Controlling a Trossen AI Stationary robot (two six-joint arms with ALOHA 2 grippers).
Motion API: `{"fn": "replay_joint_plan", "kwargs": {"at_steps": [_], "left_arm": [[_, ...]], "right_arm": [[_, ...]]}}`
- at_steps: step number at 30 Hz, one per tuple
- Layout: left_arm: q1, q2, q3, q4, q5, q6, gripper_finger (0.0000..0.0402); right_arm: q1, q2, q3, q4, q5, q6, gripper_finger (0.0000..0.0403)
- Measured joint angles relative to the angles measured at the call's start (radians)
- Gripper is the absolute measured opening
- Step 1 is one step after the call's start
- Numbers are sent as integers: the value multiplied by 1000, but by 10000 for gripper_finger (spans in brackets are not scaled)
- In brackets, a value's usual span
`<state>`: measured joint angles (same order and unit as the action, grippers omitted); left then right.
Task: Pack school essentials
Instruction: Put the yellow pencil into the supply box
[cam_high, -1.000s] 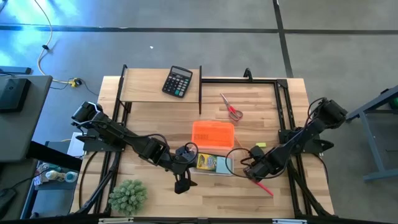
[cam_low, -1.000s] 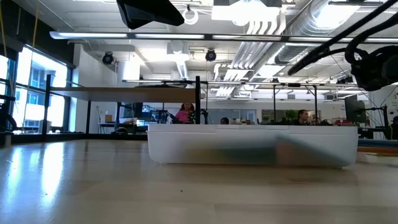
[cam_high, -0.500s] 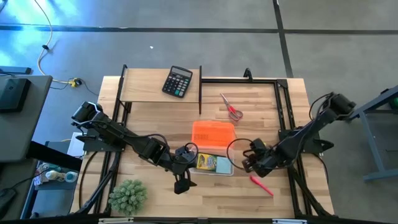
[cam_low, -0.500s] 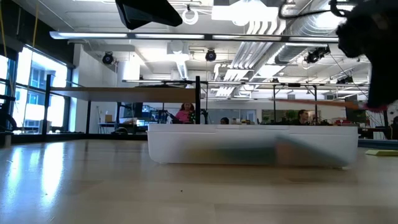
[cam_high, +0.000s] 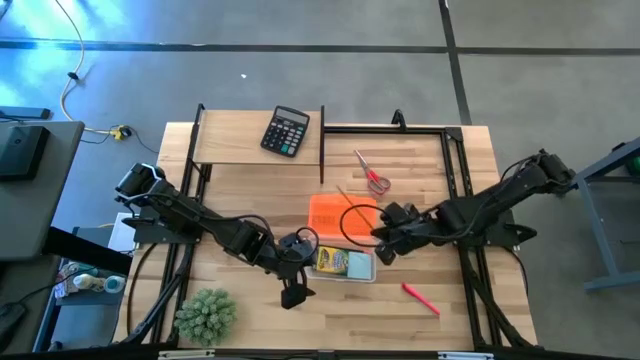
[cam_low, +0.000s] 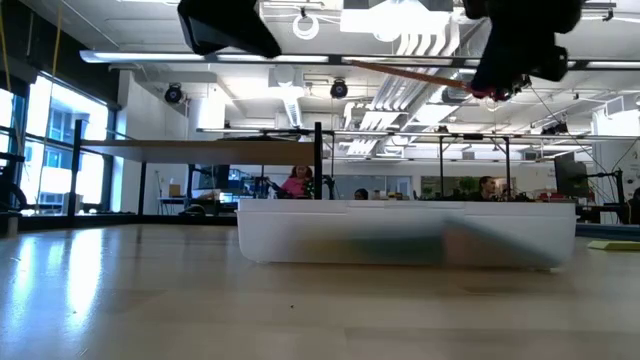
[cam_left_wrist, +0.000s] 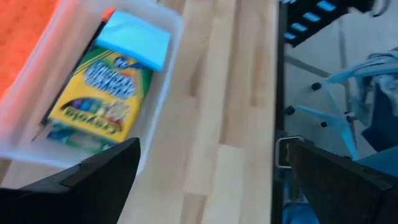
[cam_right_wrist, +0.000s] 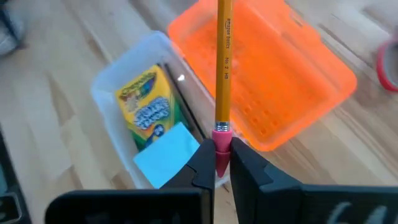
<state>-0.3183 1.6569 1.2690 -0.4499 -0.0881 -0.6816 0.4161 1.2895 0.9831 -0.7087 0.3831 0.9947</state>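
Gripping the thin pencil by its pink eraser end, the right pincer hung clamped above the clear box, the shaft reaching out over the orange lid. Below lay the crayon pack and blue note pad. Beside that box the left pincer hovered, fingers spread apart. On the near side of the right pincer lay the red pen on the bench.
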Motion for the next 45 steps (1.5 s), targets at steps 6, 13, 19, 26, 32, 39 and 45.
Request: {"fn": "replay_joint_plan", "kwargs": {"at_steps": [6, 13, 19, 26, 32, 39, 45], "left_arm": [[20, 0, 0, -86, -2, -50, 395], [26, 0, 0, -199, -6, -110, 395], [26, 0, 0, -293, -10, -201, 395], [26, 0, 0, -328, -10, -262, 395], [26, 0, 0, -326, -10, -288, 395], [26, 0, 0, -324, -10, -288, 395], [26, 0, 0, -324, -10, -288, 395]], "right_arm": [[-47, 43, 72, -20, -60, -158, 14], [-97, 145, 102, -54, -152, -233, 14], [-102, 252, 102, -45, -237, -323, 14], [-101, 347, 102, -39, -297, -405, 14], [-105, 390, 102, -24, -310, -460, 14], [-114, 421, 102, -11, -317, -525, 14], [-115, 421, 102, -12, -328, -558, 21]]}}
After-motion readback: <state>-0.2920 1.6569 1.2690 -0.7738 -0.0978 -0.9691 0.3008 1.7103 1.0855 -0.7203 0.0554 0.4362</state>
